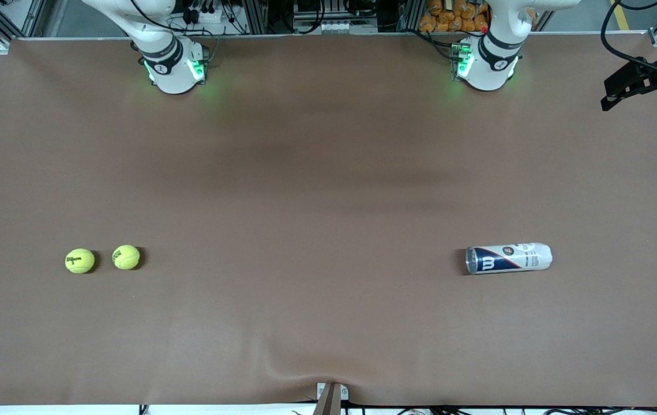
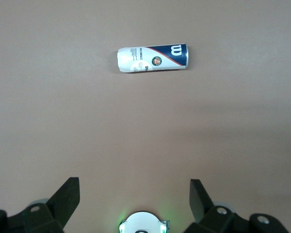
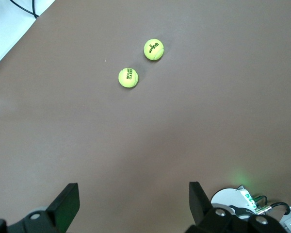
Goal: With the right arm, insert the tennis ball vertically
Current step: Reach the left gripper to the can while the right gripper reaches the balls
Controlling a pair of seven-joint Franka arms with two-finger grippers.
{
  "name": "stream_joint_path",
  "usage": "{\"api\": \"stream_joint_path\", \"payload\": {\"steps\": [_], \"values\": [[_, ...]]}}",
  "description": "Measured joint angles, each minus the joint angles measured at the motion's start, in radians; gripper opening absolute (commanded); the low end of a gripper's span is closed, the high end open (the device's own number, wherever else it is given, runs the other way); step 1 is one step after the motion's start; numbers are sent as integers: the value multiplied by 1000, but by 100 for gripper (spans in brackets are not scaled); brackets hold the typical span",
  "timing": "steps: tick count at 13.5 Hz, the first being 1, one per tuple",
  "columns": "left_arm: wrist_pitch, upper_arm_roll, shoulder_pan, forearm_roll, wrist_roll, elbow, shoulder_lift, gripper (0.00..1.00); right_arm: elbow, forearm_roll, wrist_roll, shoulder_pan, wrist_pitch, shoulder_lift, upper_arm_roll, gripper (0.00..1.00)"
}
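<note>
High over the brown table (image 1: pixel 328 173), our right gripper (image 3: pixel 131 204) and left gripper (image 2: pixel 133 201) wait spread wide, empty; nothing begun. Next we lower the right onto a fuzzy yellow-green tennis ball (image 3: pixel 128 77), with the white-and-navy plastic ball can (image 1: pixel 509 257) lying sideways.

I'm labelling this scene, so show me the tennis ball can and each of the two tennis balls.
tennis ball can (image 1: pixel 509 257), front view, middle of its side.
tennis ball nearer the table's middle (image 1: pixel 126 257), front view, centre of the ball.
tennis ball nearer the table's end (image 1: pixel 79 261), front view, centre, by its print.
</note>
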Motion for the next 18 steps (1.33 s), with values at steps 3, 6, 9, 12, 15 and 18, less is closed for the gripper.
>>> {"api": "stream_joint_path", "payload": {"steps": [3, 6, 9, 12, 15, 18], "values": [[0, -1, 0, 0, 23, 0, 2, 100, -5, 2, 1, 19, -15, 3, 3, 100], [0, 0, 0, 0, 26, 0, 10, 100, -8, 16, 85, 89, -19, 11, 8, 100], [0, 0, 0, 0, 44, -2, 30, 100, -17, 1, 177, 184, 110, 29, 13, 100], [0, -2, -3, 0, 136, -3, 64, 100, -34, -7, 3, 150, 146, 60, -2, 100], [0, -5, -11, 0, 155, -5, 98, 100, -50, -44, -200, 114, 156, 65, -10, 100], [-1, -9, -29, 11, 165, -9, 147, 100, -61, -76, -278, 116, 171, 60, 0, 100]]}}
